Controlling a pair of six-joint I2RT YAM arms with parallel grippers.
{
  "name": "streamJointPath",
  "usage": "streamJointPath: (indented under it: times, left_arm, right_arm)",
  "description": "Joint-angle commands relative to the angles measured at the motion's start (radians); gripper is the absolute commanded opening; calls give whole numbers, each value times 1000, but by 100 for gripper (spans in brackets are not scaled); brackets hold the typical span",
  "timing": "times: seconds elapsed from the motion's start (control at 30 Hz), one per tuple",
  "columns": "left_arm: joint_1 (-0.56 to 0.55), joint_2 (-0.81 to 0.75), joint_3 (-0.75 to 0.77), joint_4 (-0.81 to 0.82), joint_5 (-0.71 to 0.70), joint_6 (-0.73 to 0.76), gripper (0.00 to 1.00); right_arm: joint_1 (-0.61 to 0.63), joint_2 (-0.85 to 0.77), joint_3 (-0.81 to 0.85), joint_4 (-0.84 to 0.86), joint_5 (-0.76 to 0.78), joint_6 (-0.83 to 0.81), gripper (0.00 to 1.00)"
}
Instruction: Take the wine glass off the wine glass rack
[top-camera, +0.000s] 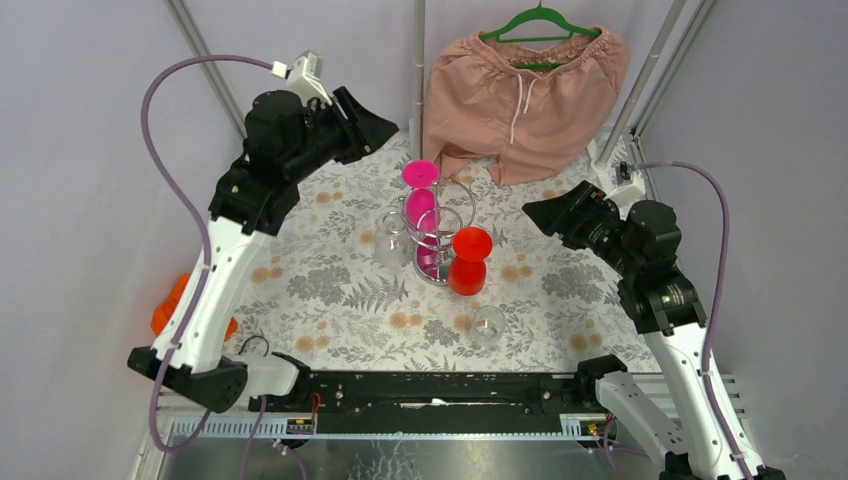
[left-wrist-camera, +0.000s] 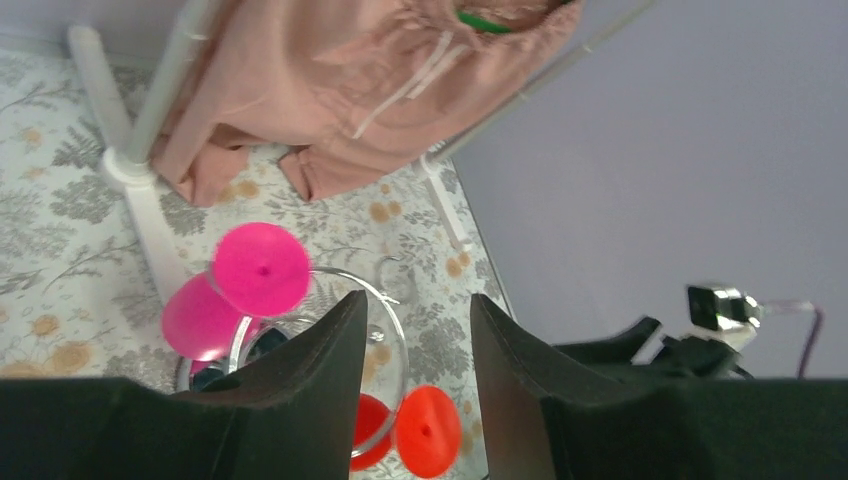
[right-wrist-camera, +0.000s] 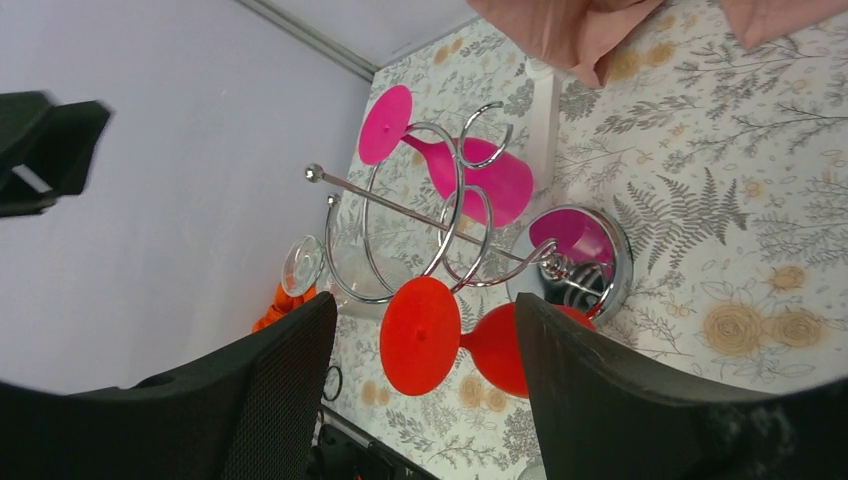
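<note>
Overhead, the wine glass rack (top-camera: 437, 235) stands in the middle of the flowered table (top-camera: 330, 290). A pink glass (top-camera: 421, 195) hangs at its far side, a red glass (top-camera: 469, 260) at its near right, and a clear glass (top-camera: 390, 240) at its left. The left gripper (top-camera: 372, 125) hangs high, far and to the left of the rack, well apart from it. The right gripper (top-camera: 540, 212) is level with the rack on its right, nearer but not touching. Pink shorts (top-camera: 525, 90) hang on a hanger behind.

From the left wrist, the left gripper (left-wrist-camera: 415, 370) is partly open and holds nothing. The rack's wire rings (left-wrist-camera: 385, 330) lie beyond and below its fingers (left-wrist-camera: 310, 380), with the pink glass (left-wrist-camera: 262, 268) to their left and the red glass (left-wrist-camera: 427, 430) low between them.

From the right wrist, the right gripper (right-wrist-camera: 425, 330) is spread wide and empty. The rack (right-wrist-camera: 585, 265) is straight ahead of it, and the red glass (right-wrist-camera: 500, 350) shows in the gap between the fingers (right-wrist-camera: 280, 380), clear of both. The pink glass (right-wrist-camera: 480, 175) and the clear glass (right-wrist-camera: 305, 265) hang further off.
</note>
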Motion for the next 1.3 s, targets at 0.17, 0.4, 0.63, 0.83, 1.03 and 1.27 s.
streamJointPath:
  times: [0.17,0.4,0.63,0.83,1.03,1.27]
  left_arm:
    - [289,-28,-248,242,405,-130,47]
    - [307,-121,-428,303,407,-145,47]
    - [310,-117,-461,296,421,-134,47]
    - [316,-121,-469,281,413,-118,47]
    - [320,-117,-492,296,422,-123,47]
    - [323,-112,-506,306,433,-125,46]
  right_arm:
    - [0,55,-73,166,-152,36,73]
    - [0,41,-202,261,-230,101,70]
    - [0,86,-273,382,-313,151,65]
    - [0,137,-286,464,-375,193,58]
    - [2,170,-286,476,-412,198,57]
    - [24,203,-287,475,-439,190,52]
